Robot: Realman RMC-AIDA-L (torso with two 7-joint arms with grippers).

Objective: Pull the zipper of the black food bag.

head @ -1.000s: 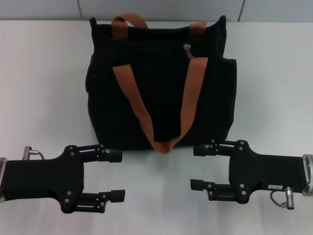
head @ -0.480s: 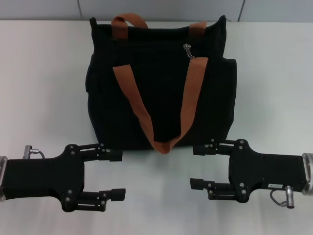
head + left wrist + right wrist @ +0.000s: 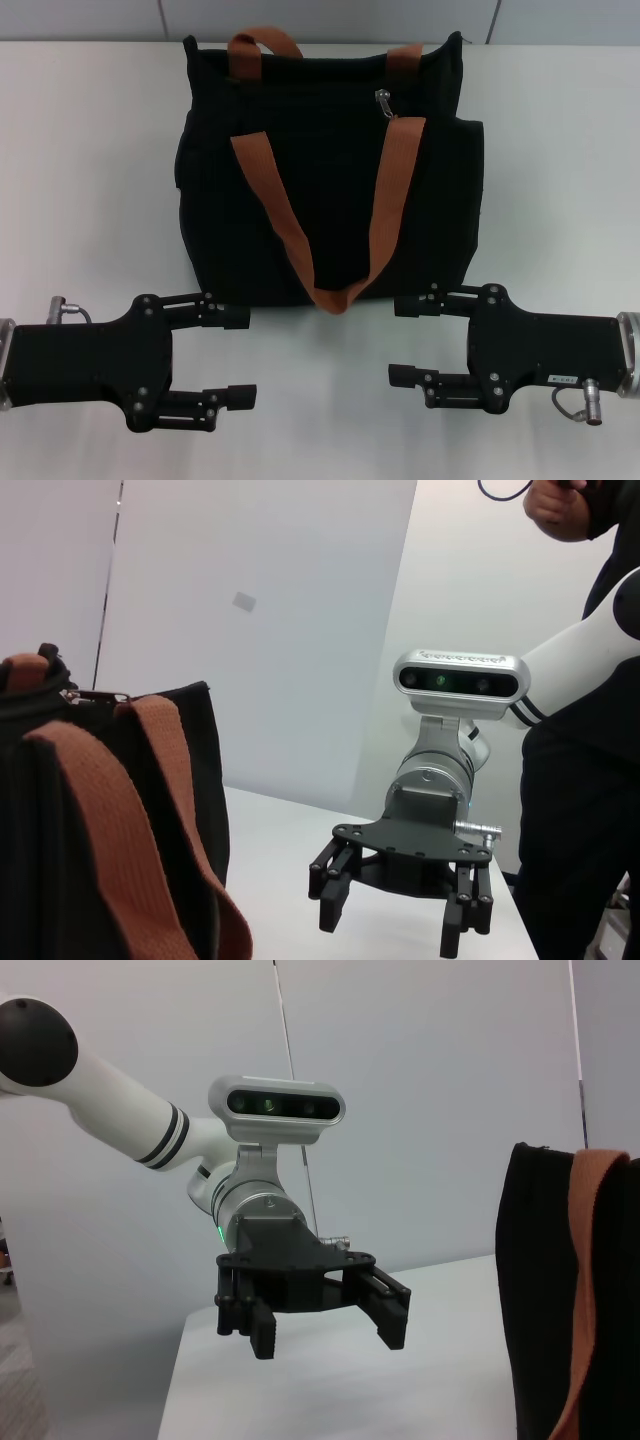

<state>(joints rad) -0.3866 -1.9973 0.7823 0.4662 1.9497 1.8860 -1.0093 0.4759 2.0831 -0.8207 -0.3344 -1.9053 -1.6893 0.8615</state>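
The black food bag [image 3: 330, 190] stands upright at the middle back of the white table, with one rust-orange strap handle [image 3: 392, 190] hanging down its front. The small silver zipper pull [image 3: 383, 100] sits on the upper edge, right of centre. My left gripper [image 3: 247, 355] lies open and empty in front of the bag's lower left corner. My right gripper [image 3: 395, 340] lies open and empty in front of its lower right corner. Neither touches the bag. The left wrist view shows the bag [image 3: 60, 840] and the right gripper [image 3: 395, 925]. The right wrist view shows the bag [image 3: 545, 1300] and the left gripper [image 3: 325, 1335].
The white table [image 3: 90, 180] stretches to both sides of the bag. A grey wall runs along the back edge. A person in black [image 3: 585, 810] stands beyond the right arm in the left wrist view.
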